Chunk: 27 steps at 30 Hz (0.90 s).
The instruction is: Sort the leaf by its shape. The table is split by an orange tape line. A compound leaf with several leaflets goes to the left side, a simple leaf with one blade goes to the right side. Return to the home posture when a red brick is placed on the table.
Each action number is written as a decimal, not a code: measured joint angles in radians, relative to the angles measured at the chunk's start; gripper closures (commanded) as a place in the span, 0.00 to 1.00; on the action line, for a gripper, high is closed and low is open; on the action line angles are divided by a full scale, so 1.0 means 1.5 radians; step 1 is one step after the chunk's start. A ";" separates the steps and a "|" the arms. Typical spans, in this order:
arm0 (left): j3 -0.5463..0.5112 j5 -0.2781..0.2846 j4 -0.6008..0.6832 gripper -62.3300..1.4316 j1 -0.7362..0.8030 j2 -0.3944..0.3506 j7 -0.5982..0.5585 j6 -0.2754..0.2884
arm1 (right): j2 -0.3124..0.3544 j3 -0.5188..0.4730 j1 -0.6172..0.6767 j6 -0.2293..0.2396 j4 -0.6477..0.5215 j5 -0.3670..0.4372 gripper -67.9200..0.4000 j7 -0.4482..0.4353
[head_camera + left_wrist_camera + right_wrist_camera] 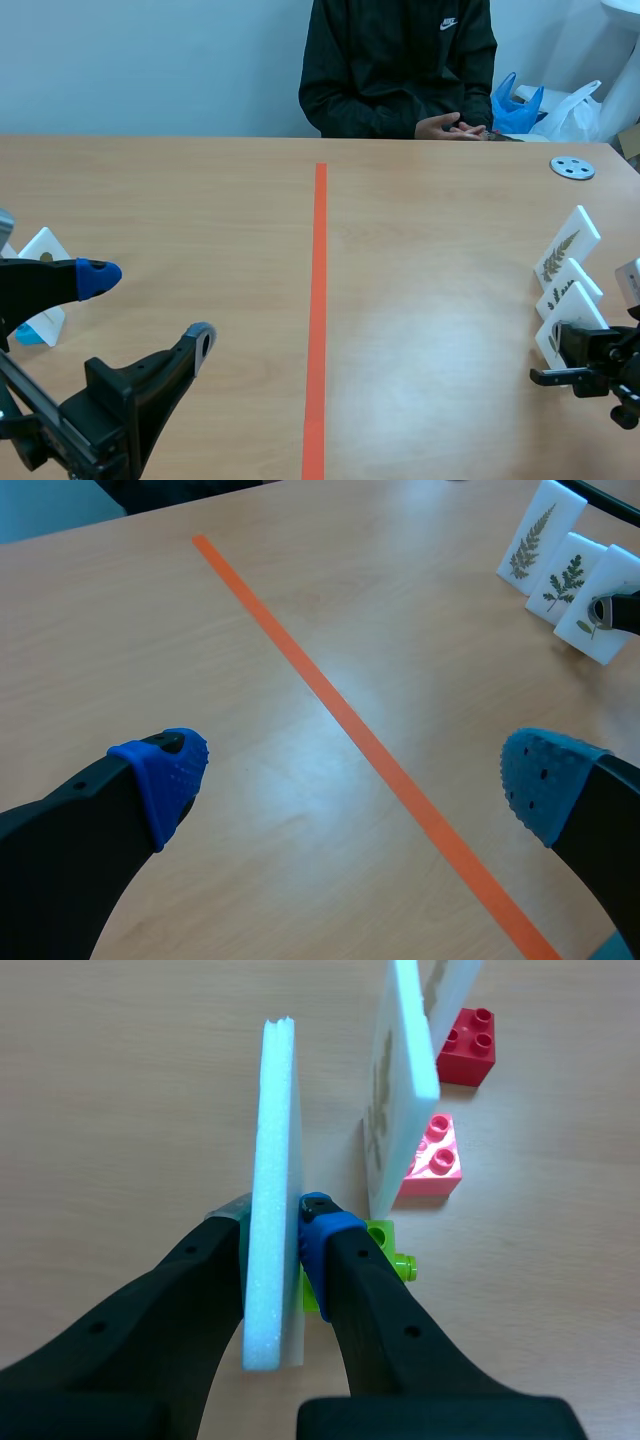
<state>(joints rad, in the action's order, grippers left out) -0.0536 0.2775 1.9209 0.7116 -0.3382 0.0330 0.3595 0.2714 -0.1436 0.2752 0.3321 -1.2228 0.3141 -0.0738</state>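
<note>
Observe that the right pincer (pixel 272 1235) is closed on the nearest leaf card (pixel 272 1160). The card stands upright, right of the orange tape line (pixel 320 300), with a green brick (pixel 385 1235) at its base. The left pincer (pixel 350 780) hangs open above the surface (pixel 430 300), gripping nothing.

Bright, even light from above, a pale shiny patch on the wooden table (pixel 420 330) just right of the orange tape line (pixel 319 300), more shine on the wood in the left wrist view, soft faint shadows by the standing cards (pixel 566 250), the leaf card (pixel 272 1180) glowing white along its edge
</note>
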 measured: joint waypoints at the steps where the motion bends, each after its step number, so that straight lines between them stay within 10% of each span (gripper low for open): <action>1: 0.000 0.000 0.000 0.00 0.000 0.000 0.000 0.000 | 0.000 0.000 -0.006 0.000 0.007 0.000 0.97 0.000; 27: 0.000 0.000 0.000 0.00 0.000 0.000 0.000 0.000 | 0.000 0.000 -0.022 0.000 0.019 -0.002 0.70 -0.003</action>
<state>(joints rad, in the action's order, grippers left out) -0.0536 0.2775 1.9209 0.7116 -0.3382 0.0330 0.3595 0.2714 -0.1436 0.2428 0.3325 -1.1938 0.3111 -0.0776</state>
